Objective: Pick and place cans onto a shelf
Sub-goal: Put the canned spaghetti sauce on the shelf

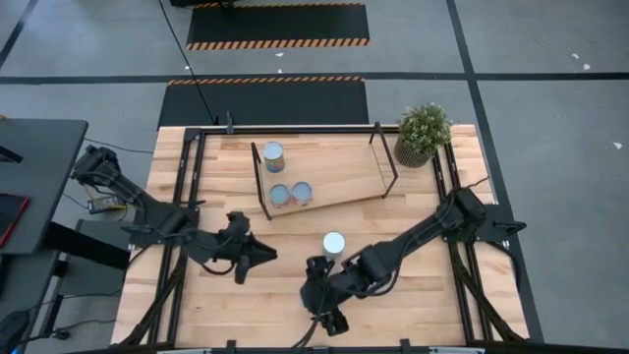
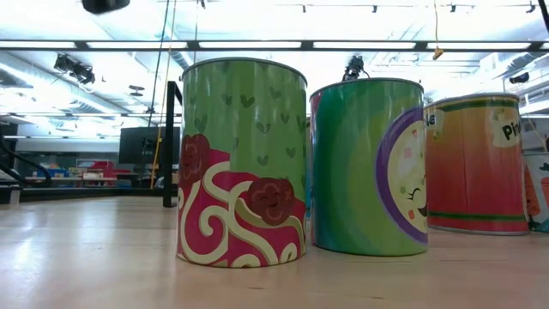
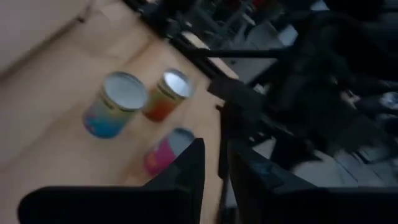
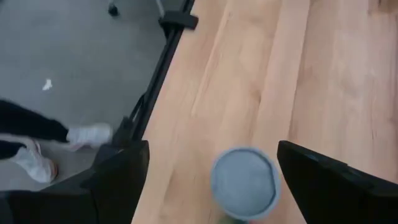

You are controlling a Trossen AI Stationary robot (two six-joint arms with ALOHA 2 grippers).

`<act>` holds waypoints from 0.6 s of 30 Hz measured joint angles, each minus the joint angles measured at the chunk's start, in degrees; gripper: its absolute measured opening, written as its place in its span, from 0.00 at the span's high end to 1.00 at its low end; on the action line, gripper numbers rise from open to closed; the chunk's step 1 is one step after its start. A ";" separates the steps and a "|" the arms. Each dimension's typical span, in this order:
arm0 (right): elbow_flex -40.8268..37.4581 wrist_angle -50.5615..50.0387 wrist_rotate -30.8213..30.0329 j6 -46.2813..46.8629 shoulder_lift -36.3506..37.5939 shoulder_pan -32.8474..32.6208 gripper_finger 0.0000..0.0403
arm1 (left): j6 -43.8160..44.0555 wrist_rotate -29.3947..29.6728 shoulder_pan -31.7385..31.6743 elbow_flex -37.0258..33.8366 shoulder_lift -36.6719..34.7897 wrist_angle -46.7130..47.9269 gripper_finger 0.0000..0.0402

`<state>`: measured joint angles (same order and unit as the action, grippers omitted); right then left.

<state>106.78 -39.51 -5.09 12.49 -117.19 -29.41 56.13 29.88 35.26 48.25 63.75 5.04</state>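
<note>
The slanted light-wood shelf [image 1: 334, 167] stands at the table's far middle with three cans [image 1: 273, 155] [image 1: 280, 195] [image 1: 301, 192] standing on it. One pale-topped can [image 1: 334, 244] stands alone on the table. Several more cans [image 2: 242, 163] [image 2: 369, 167] [image 2: 476, 163] stand upright near the table's near edge. My right gripper [image 1: 329, 313] [image 4: 212, 163] is open above a grey-topped can [image 4: 244, 183], a finger on either side, touching nothing. My left gripper [image 1: 263, 254] [image 3: 215, 163] is partly open and empty, left of the cans [image 3: 115, 106] [image 3: 166, 96] [image 3: 168, 149].
A potted green plant [image 1: 423, 133] stands at the table's far right corner. Black frame rails [image 1: 182, 206] run along the table's sides. A person's shoes [image 4: 37, 155] show on the floor beyond the table's edge.
</note>
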 joint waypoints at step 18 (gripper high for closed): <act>1.11 0.30 -1.27 -7.71 -6.98 3.15 0.04 | -8.82 2.37 4.05 0.09 -9.02 -4.73 0.81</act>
<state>107.90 -39.21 -6.36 4.78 -124.18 -26.26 47.31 32.25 39.31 48.34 54.74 0.31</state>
